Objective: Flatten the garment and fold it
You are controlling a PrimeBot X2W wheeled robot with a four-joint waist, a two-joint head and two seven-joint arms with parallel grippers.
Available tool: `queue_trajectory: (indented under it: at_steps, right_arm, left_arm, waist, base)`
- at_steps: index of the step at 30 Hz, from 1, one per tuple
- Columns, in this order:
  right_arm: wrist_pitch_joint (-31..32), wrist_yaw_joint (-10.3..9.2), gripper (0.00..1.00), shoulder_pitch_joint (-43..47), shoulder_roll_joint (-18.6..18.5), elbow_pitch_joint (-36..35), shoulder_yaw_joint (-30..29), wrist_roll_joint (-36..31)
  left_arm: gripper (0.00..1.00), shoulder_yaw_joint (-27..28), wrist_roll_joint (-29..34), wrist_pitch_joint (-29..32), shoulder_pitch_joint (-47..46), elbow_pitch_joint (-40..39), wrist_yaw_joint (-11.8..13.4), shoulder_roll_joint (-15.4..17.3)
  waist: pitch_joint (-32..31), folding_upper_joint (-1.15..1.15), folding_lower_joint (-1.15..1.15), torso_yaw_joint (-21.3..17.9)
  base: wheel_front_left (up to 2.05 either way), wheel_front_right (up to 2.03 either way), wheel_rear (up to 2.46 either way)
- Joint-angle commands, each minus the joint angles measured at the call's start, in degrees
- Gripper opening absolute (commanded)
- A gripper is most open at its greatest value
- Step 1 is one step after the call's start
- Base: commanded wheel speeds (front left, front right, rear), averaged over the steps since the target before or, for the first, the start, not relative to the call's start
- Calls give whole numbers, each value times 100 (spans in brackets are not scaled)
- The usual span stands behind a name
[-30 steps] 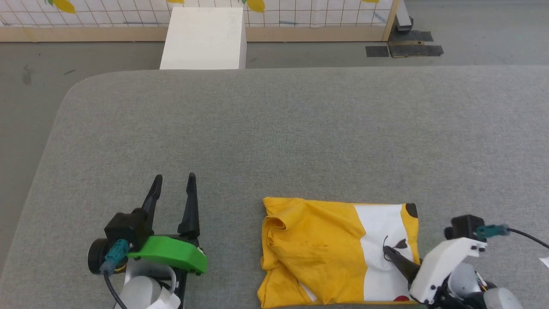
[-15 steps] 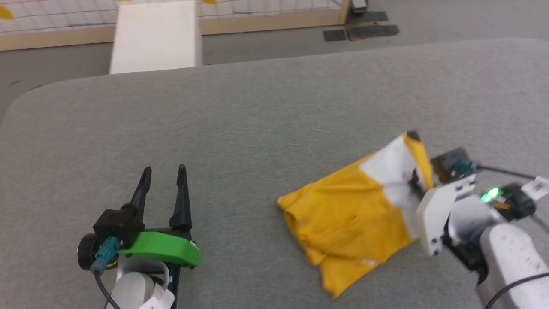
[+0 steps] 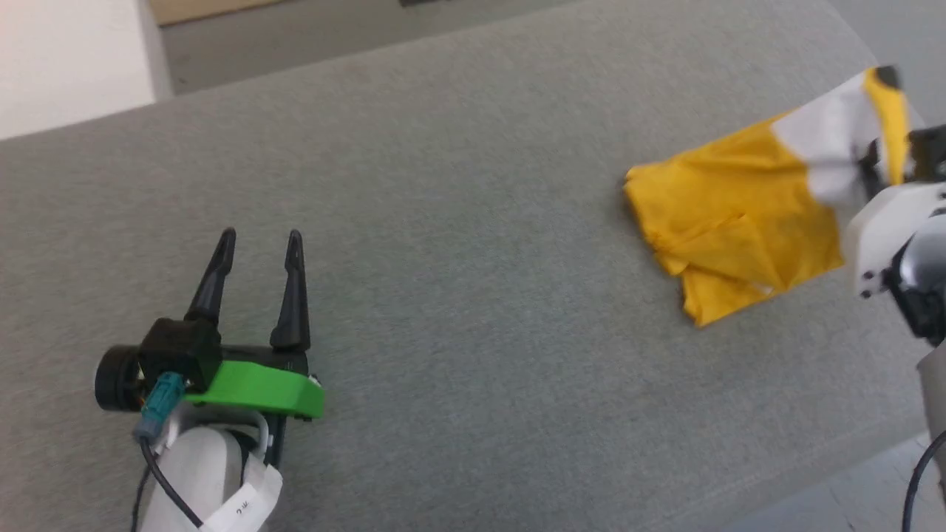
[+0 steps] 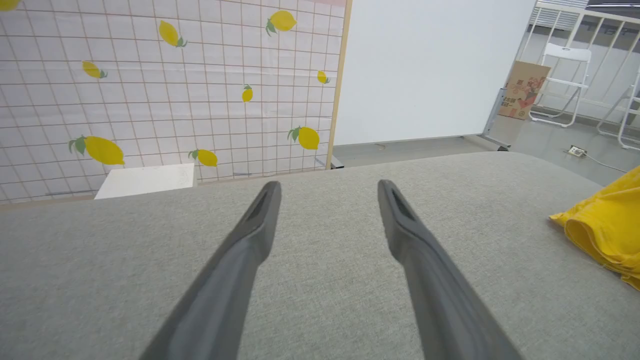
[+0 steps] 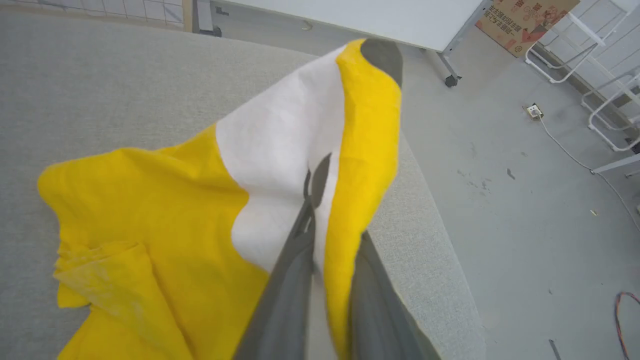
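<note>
- On the grey worktop (image 3: pixel 458 222) there is one garment (image 3: pixel 739 222), a mustard-yellow T-shirt bunched near the right edge. Two claws are in view, each with two long dark fingers.
- Beyond the worktop the left wrist view shows one white box (image 4: pixel 145 181), a lemon-print wall (image 4: pixel 165 90) and a cardboard box (image 4: pixel 522 90).
- The head view is blurred. Its right edge cuts off the right claw (image 3: pixel 876 159), whose fingers are mostly buried in cloth there.
- Little of the garment's (image 5: pixel 150 215) print can be read: a white patch, a black spot at the raised tip and a small black mark.
- In the left wrist view, the garment (image 4: pixel 607 235) shows as a yellow folded edge cut by the frame.
- The left claw (image 3: pixel 261 234) sits low over bare worktop, well apart from the garment. Its fingers are spread wide with nothing between them (image 4: pixel 327 185).
- The right claw (image 5: pixel 330 220) is clamped on the garment's printed end, with cloth pinched between the two fingers and draped over one fingertip. That end is held up off the worktop while the yellow rest lies on it.
</note>
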Motion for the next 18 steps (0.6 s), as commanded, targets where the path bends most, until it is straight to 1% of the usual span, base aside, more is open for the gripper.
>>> queue_trajectory:
  at_steps: [1, 4, 7, 12, 18]
  right_arm:
    - [-159, -8, 0, -234, 18, 179, -163, -120]
    - [-449, -8, 0, -574, 26, 625, -584, -345]
    - [-702, -8, 0, -873, -8, 1004, -937, -579]
    - [-1154, -8, 0, -1311, -172, 1506, -1518, -1041]
    - [-1298, -8, 0, -1690, -219, 1903, -2117, -1594]
  left_arm:
    - [100, -20, 121, -21, -131, -53, -47, 109]
    - [100, -54, 186, -11, -228, -114, -67, 242]
    - [100, -81, 242, 71, -316, -224, -78, 365]
    - [100, -103, 317, 313, -462, -540, -81, 548]
    - [100, -67, 346, 505, -528, -887, -35, 677]
  waist:
    - [671, 0, 0, -597]
    - [878, 0, 0, -643]
    - [1062, 0, 0, -598]
    - [1374, 0, 0, -352]
    - [1624, 0, 0, -80]
  base:
    - [0, 0, 0]
    - [0, 0, 0]
    - [0, 0, 0]
    - [0, 0, 0]
    - [0, 0, 0]
